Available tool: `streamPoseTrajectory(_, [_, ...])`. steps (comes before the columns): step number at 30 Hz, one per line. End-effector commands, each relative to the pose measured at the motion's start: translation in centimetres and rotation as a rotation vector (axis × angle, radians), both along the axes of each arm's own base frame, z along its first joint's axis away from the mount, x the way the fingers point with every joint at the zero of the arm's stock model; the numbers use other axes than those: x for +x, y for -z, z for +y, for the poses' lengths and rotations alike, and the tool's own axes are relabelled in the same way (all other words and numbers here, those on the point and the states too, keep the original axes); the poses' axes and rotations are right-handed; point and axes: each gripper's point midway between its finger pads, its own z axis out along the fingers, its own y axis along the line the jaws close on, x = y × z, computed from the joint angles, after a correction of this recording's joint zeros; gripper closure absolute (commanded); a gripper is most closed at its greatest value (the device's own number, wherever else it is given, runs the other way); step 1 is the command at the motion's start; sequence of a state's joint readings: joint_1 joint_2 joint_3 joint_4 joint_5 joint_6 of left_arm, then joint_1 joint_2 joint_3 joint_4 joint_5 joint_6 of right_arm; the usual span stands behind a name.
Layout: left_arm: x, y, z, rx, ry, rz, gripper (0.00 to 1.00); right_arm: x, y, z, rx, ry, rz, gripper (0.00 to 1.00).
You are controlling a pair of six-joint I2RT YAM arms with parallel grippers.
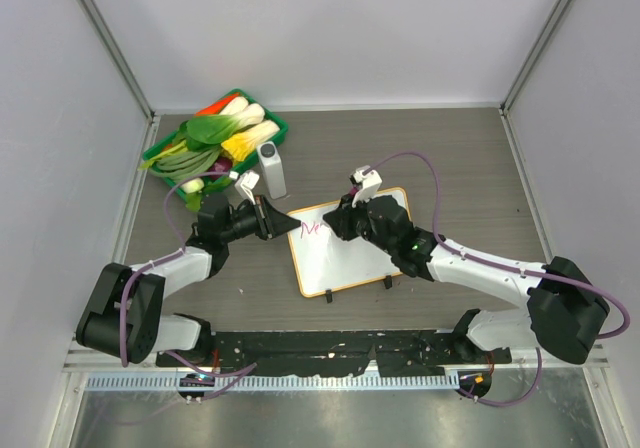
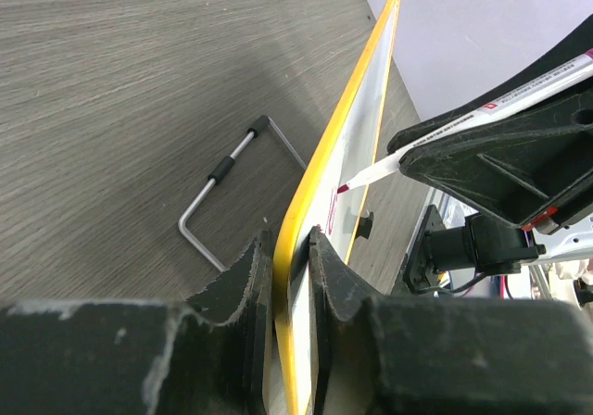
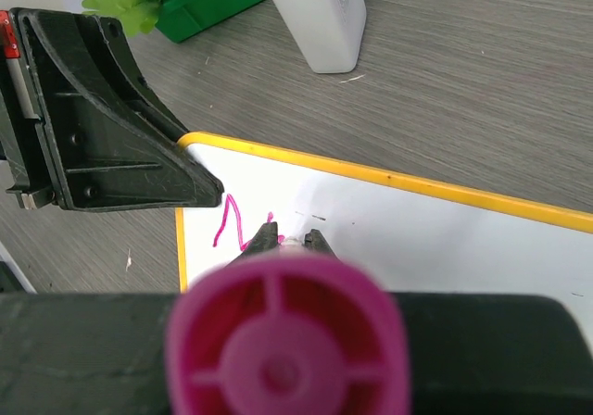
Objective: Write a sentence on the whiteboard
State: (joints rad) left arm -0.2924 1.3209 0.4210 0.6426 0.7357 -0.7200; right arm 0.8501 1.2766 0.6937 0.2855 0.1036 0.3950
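The whiteboard (image 1: 365,258) stands tilted on the worktop (image 1: 470,168) between the arms. The left end effector (image 2: 289,246) is clamped on its yellow left edge. The right end effector (image 3: 292,242) is closed on a pink marker (image 3: 287,341), tip at the first strokes of the sentence (image 3: 230,222).

Risks:
- The edge grip is narrow, so pen pressure may swivel the board and distort the letters.
- The two end effectors sit close together and may collide.

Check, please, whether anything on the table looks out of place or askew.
The whiteboard stands tilted on the table, its edge clamped by the left gripper. A bent metal wire is behind it; whether it is attached, I cannot tell.
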Motion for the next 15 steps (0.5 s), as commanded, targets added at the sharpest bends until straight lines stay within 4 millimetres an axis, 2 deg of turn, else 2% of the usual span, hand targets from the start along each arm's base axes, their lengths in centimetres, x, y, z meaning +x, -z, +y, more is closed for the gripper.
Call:
streamPoseTrajectory(1, [0.3,1.3,0.4,0.062,-0.009,-0.021,1.00,1.1,-2.8,0.1,0.057,0.044,-0.075,0.98])
streamPoseTrajectory(15, [0.3,1.3,0.3,0.062,-0.007,-0.021,1.00,0.6,-0.1,-0.6,-0.010,0.045,-0.031,0.99])
